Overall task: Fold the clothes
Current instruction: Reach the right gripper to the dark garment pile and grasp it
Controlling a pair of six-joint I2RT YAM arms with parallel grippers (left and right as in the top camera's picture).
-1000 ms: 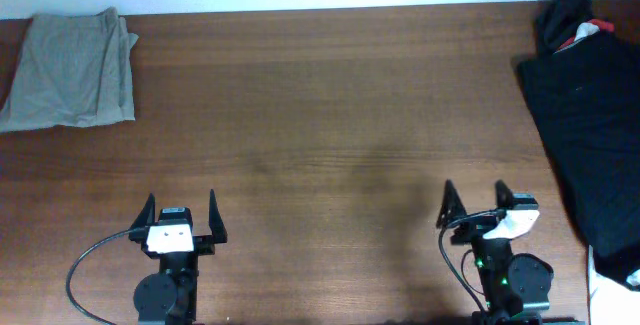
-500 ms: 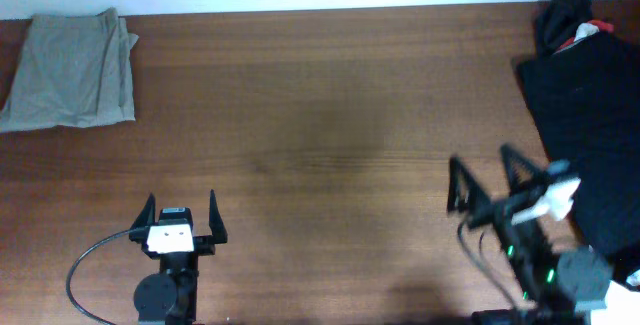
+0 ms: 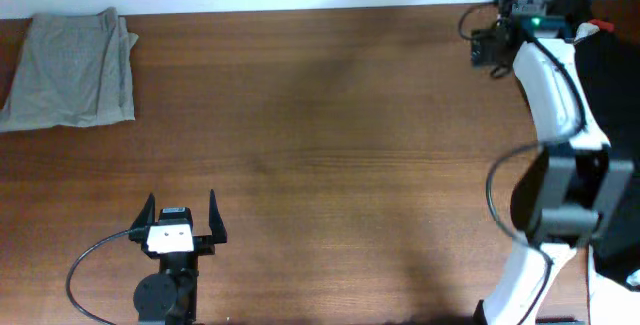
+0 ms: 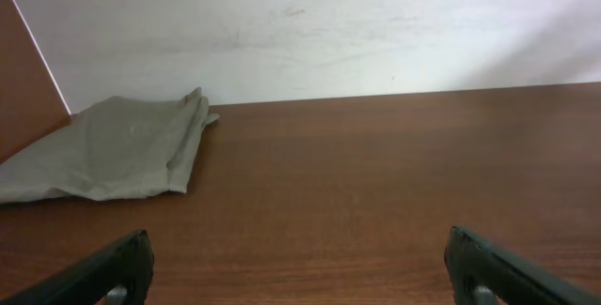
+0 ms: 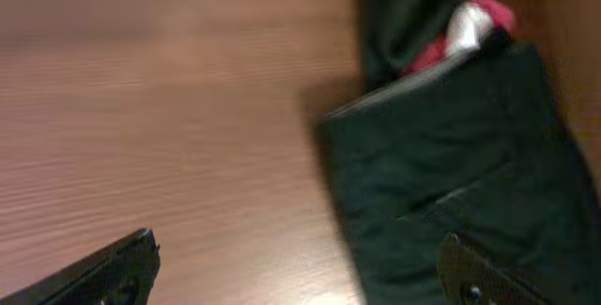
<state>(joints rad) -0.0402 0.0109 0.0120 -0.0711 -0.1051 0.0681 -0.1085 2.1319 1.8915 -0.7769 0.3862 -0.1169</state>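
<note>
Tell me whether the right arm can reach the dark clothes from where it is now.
Probably yes. The right gripper hangs open right at the edge of the dark clothes, and nothing lies between them on the table.

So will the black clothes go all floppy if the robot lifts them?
Probably floppy: the black clothes lie flat and limp, so they would likely droop. Pushed, they'd probably bunch up, like the crumpled heap at their far end.
</note>
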